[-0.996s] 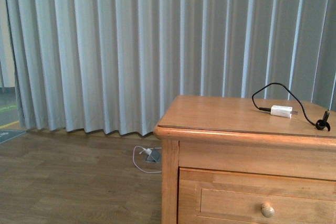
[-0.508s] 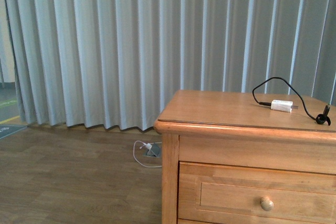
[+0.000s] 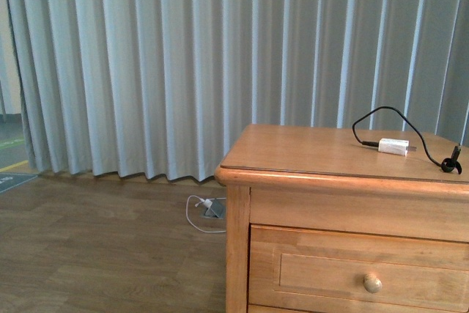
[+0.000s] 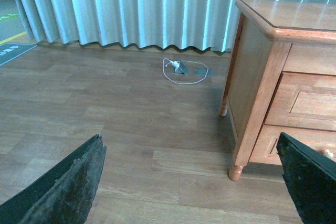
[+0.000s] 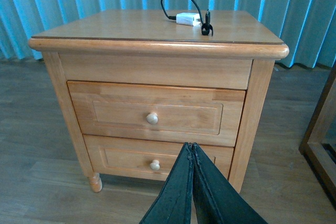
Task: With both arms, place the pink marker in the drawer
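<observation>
1. The left end effector (image 4: pixel 194 182) stands wide open in the left wrist view; only the two dark finger tips (image 4: pixel 63 187) enter from the picture's corners, with bare wood floor (image 4: pixel 105 108) between them.
2. The right end effector (image 5: pixel 192 182) is pressed fully together in the right wrist view, holding nothing, its tips in front of the lower drawer (image 5: pixel 157 163).
3. The drawer (image 5: pixel 155 113), the upper one, is closed, its round knob (image 5: pixel 151 118) facing out. In the front view it is cut off by the bottom edge.
4. The pink marker cannot be made out in any view.
5. On the nightstand (image 3: pixel 308 155), toward its back right corner, lies a white charger block (image 3: pixel 393 146) with a looping black cable (image 3: pixel 374 119); the cable's far end sits at the picture's right edge, too small to make out clearly.
6. Neither arm shows in the front view.
7. A white cord (image 3: pixel 201 214) lies on the floor below the curtain (image 3: pixel 183 64), beside a small grey floor plate.
</observation>
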{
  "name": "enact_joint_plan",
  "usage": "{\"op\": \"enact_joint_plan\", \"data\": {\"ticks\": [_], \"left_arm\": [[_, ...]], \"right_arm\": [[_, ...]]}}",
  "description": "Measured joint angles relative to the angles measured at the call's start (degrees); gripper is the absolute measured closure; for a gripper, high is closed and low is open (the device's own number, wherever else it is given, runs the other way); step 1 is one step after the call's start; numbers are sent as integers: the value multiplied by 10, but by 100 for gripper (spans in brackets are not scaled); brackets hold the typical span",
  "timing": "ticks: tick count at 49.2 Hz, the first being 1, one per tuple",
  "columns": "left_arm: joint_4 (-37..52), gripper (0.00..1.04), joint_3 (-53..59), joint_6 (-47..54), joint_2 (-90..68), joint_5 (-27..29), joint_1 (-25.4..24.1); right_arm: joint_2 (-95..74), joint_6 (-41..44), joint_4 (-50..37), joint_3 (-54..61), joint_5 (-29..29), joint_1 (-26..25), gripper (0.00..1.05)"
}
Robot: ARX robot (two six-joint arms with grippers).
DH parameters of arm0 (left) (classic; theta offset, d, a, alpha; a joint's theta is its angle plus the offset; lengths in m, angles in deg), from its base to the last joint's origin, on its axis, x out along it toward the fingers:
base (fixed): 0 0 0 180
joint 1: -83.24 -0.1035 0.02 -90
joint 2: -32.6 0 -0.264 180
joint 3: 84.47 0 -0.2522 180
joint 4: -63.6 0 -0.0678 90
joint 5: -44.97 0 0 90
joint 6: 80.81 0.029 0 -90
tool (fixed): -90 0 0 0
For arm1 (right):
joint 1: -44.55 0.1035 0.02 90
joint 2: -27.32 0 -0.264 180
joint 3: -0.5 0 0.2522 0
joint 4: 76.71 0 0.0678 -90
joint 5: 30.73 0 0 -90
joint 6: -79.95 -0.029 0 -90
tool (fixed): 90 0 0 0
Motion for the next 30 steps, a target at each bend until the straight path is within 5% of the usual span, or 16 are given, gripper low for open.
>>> {"op": "enact_joint_plan", "data": {"ticks": [6, 18, 25, 30], "left_arm": [[0, 6, 0, 0, 0, 0, 0], [0, 6, 0, 0, 0, 0, 0], [0, 6, 0, 0, 0, 0, 0], [0, 6, 0, 0, 0, 0, 0]], "right_arm": [[0, 1, 0, 0, 0, 0, 99], [0, 1, 0, 0, 0, 0, 54], [0, 1, 0, 0, 0, 0, 17], [0, 0, 0, 0, 0, 0, 7]]}}
